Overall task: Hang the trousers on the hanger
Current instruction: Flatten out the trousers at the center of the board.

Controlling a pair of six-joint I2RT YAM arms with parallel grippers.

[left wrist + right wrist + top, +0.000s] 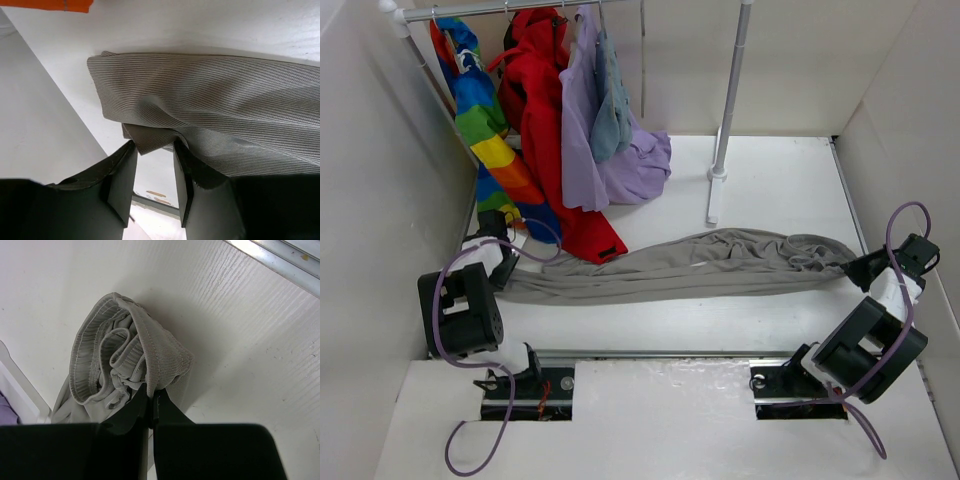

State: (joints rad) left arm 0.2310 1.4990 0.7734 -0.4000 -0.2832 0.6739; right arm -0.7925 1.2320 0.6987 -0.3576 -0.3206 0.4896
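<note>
The taupe trousers [690, 265] lie stretched across the table, leg ends at the left and gathered waist at the right. My left gripper [500, 262] is at the leg ends. In the left wrist view its jaws [154, 147] stand apart, with a corner of the trousers [215, 100] dipping between the fingertips and cloth resting on the right finger [192, 165]. My right gripper [865, 268] is shut on a fold of the waistband [120, 350], pinched at the jaw tips [151, 390]. I see a free slim grey hanger.
A rail at the back left holds a rainbow garment [485, 120], a red coat [545, 110], a lilac garment [595, 150] and a small blue-grey garment [610, 110]. A thick pale pole [730, 90] stands behind the trousers. White walls close both sides.
</note>
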